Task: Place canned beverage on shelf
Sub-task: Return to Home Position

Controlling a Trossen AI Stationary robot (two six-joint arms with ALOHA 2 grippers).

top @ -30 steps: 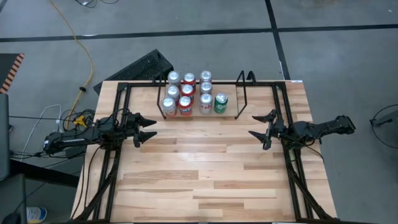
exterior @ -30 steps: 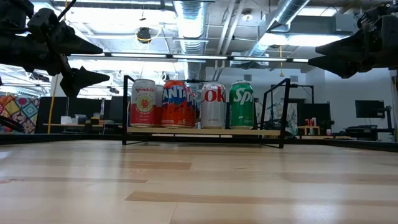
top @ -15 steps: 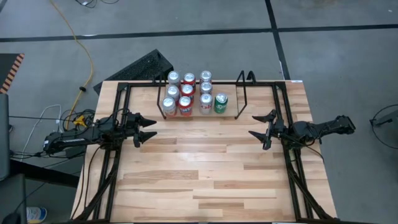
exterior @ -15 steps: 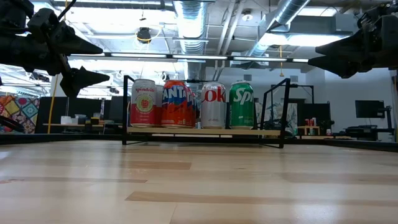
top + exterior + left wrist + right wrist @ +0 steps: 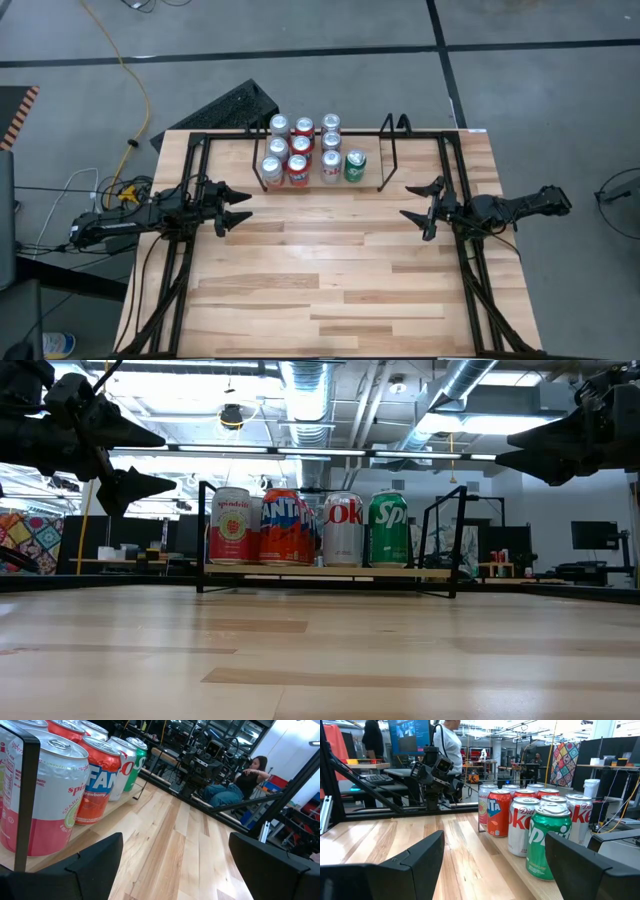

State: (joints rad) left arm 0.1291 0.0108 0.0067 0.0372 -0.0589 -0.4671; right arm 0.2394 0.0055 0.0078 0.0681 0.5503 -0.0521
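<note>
- Overhead shot is the only one that lets you count: ten cans on the shelf (image 5: 322, 160) at the far middle of the table (image 5: 330, 270), in four columns – three, three, three, then a lone green Sprite can (image 5: 355, 165) at the right end.
- The low view only gets the front row, four cans, but the labels read: Spindrift can (image 5: 231, 526), Fanta can (image 5: 281, 526), Diet Coke can (image 5: 343, 529), Sprite.
- Left gripper (image 5: 240, 206) hangs over the table's left side, fingers spread, nothing in them.
- Right gripper (image 5: 420, 202) hangs over the right side, same deal: apart and empty.
- Wrist cams add a seated person (image 5: 240, 785) and a standing person (image 5: 447, 755) beyond the table.
</note>
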